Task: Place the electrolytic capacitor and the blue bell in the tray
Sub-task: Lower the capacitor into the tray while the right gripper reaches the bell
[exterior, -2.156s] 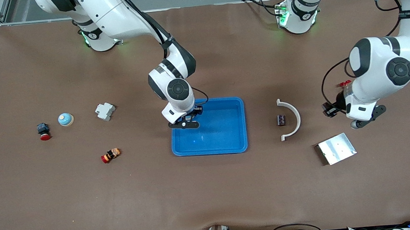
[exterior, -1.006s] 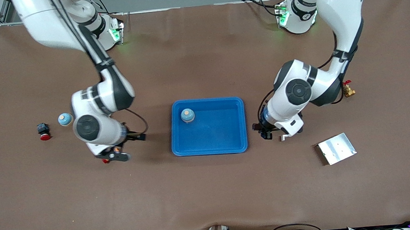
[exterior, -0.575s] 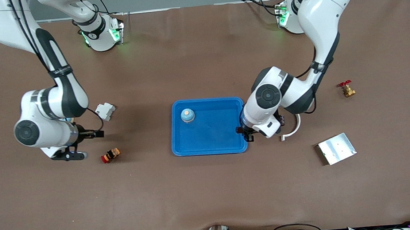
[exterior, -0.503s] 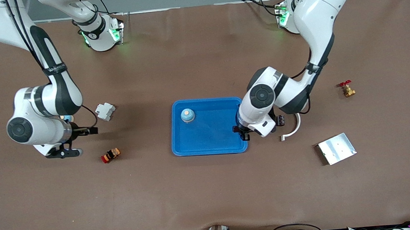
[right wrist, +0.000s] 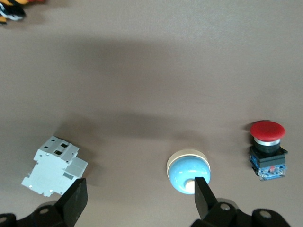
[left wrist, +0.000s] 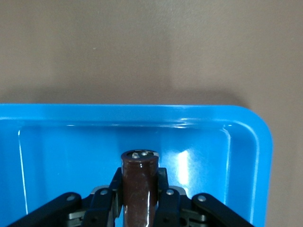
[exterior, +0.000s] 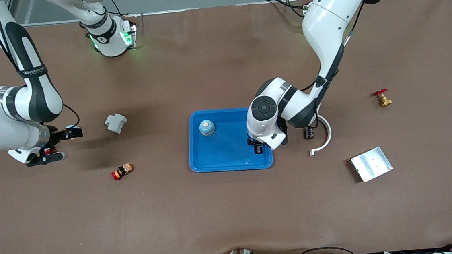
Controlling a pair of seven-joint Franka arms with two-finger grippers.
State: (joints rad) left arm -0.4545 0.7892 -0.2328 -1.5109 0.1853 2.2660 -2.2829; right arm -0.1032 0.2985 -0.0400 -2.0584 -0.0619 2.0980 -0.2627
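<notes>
The bright-blue tray [exterior: 228,159] lies mid-table, and one blue bell [exterior: 206,127] stands in its corner. My left gripper [exterior: 258,146] is shut on a brown electrolytic capacitor [left wrist: 139,182] and holds it upright over the inside of the tray [left wrist: 246,142], near the rim toward the left arm's end. My right gripper [exterior: 45,157] is open and empty above the table at the right arm's end. A second blue bell [right wrist: 188,171] stands just beside one of its fingers [right wrist: 202,193].
A red push button [right wrist: 268,149] and a white breaker [exterior: 115,123] flank the second bell. An orange and red part [exterior: 122,171] lies nearer the camera. A dark capacitor [exterior: 309,132], white arc [exterior: 323,135], silver plate [exterior: 371,164] and brass valve [exterior: 382,99] lie toward the left arm's end.
My left gripper has moved from beside the tray's rim to over its inside, with the capacitor in it. My right gripper has swung toward the right arm's end, over the second bell.
</notes>
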